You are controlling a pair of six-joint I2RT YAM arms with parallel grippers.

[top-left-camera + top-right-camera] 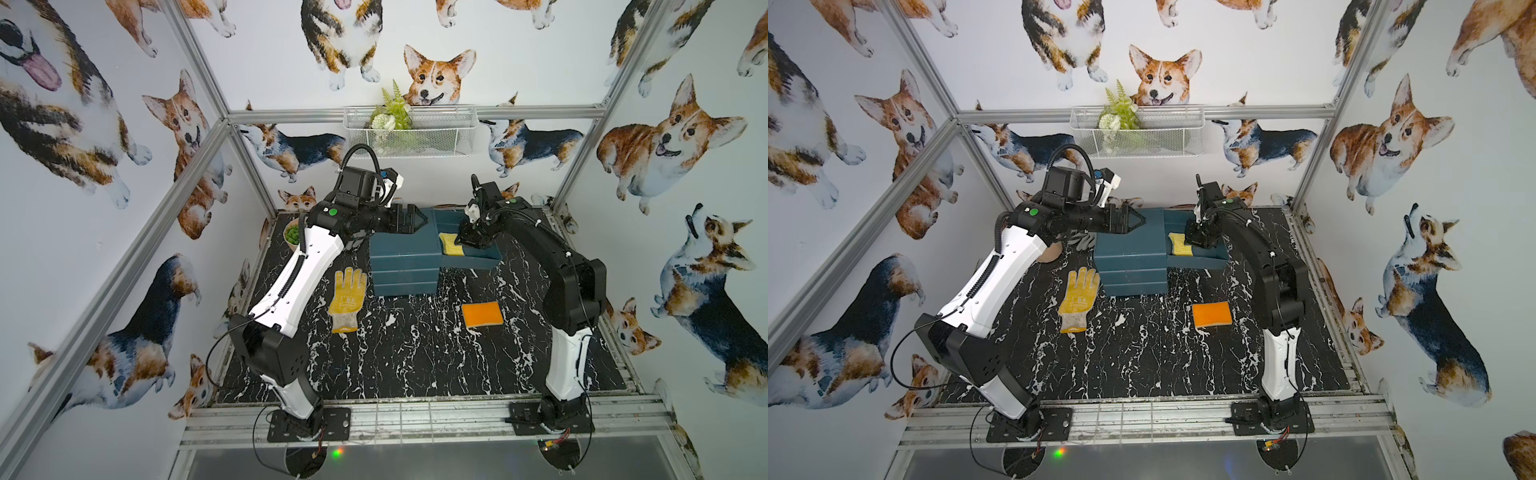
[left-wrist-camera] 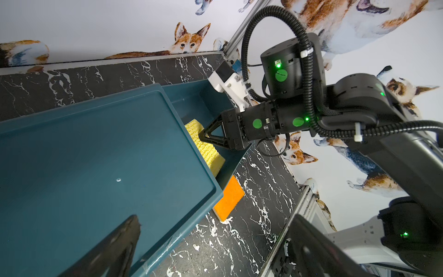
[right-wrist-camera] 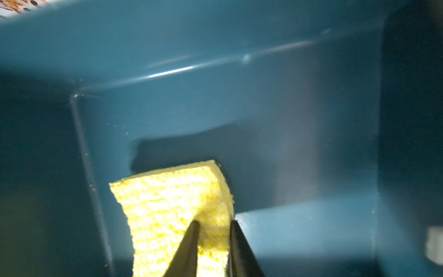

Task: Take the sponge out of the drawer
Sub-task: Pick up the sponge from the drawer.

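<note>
The top drawer (image 1: 473, 262) (image 1: 1196, 264) (image 2: 203, 100) (image 3: 215, 96) of a teal drawer unit (image 1: 403, 253) stands pulled out to the right. A yellow sponge (image 1: 448, 244) (image 1: 1178, 246) (image 2: 208, 153) (image 3: 165, 203) lies inside it. My right gripper (image 1: 461, 239) (image 1: 1192, 243) (image 2: 200, 136) (image 3: 213, 223) reaches down into the drawer and is shut on one edge of the sponge, which bulges between the fingers. My left gripper (image 1: 419, 222) (image 1: 1140, 220) (image 2: 215, 239) hovers open over the unit's top, holding nothing.
An orange sponge (image 1: 482, 314) (image 1: 1212, 314) (image 2: 229, 199) lies on the marble table in front of the drawer. A yellow glove (image 1: 347, 299) (image 1: 1077, 301) lies left of the unit. A bowl (image 1: 293, 235) sits at back left; a wire basket (image 1: 411, 131) hangs on the back wall.
</note>
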